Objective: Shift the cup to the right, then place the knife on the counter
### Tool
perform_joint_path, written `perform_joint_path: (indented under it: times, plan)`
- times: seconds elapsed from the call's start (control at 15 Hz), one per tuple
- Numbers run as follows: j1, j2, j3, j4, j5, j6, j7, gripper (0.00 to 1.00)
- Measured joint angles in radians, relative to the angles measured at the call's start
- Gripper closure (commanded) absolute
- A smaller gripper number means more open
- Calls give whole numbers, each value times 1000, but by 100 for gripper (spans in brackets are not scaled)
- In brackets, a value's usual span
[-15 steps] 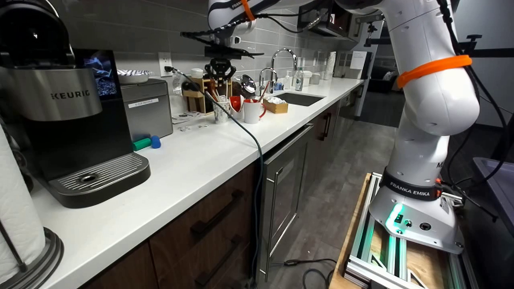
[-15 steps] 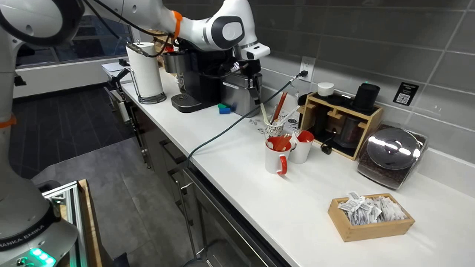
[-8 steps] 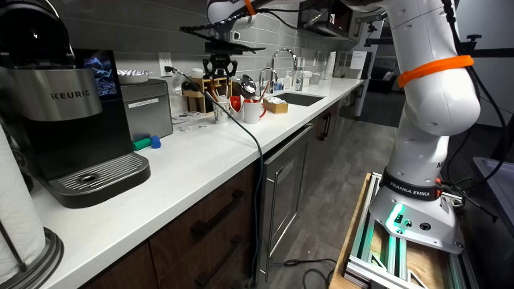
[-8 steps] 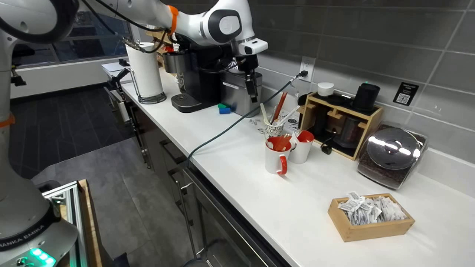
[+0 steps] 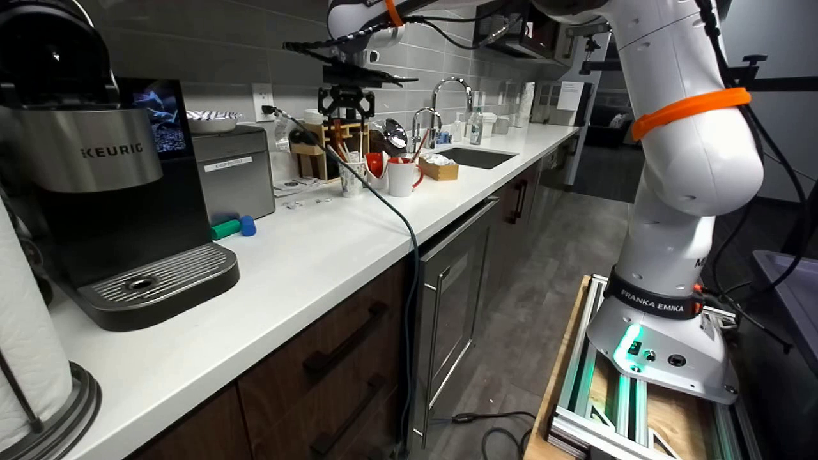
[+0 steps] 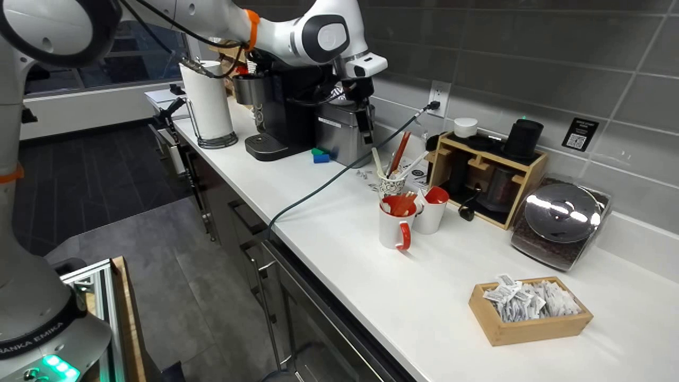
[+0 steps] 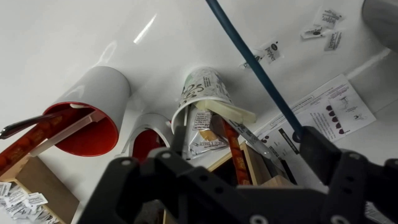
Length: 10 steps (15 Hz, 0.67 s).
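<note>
1. In an exterior view, above the counter [image 5: 307, 255] and in front of the tiled wall [image 5: 211, 45]: the gripper [image 5: 346, 135], pointing down, jaws apart.
2. In an exterior view, upright on the counter: the cup [image 5: 349, 184], patterned and handleless, with sticks jutting from the top. Just beside: white mugs [image 5: 401, 180] with red insides. Well apart: the coffee machine [image 5: 128, 223].
3. In an exterior view, in front of the grey box [image 6: 339, 140] near the wall: the gripper, pointing down, spread of the jaws impossible to tell from that angle.
4. In an exterior view, strung from the wall outlet [image 6: 439, 98] to the counter's front edge: a cable [image 6: 323, 187]. Beyond the mugs: the cup, near a wooden rack [image 6: 523, 193]. Nearer: a wooden box [image 6: 541, 330] full of packets.
5. In the wrist view: fingers [image 7: 320, 154] wide apart, with the cup in sight between and beyond, standing on the counter.
6. In the wrist view, out of the cup's mouth: a printed sachet [image 7: 200, 124], a red wrapped stick [image 7: 235, 149], a clear-wrapped implement [image 7: 253, 140] and a pale flat stick [image 7: 230, 110]. Impossible to single out the knife among these with certainty.
7. In the wrist view, running to the outline of one finger: the cable, contact impossible to judge. On the counter: pepper packets [image 7: 272, 51] and a printed sheet [image 7: 351, 112].
</note>
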Motion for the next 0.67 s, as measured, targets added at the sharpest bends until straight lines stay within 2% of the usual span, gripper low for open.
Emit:
perform_joint_path:
  times: [0.4, 0.47, 0.6, 0.67]
  plan:
    - [-9, 78, 0, 78, 32, -13, 0, 0]
    - [-9, 89, 0, 87, 43, -25, 0, 4]
    - [-10, 107, 0, 105, 61, -50, 0, 27]
    - [-11, 114, 0, 112, 68, -64, 0, 31]
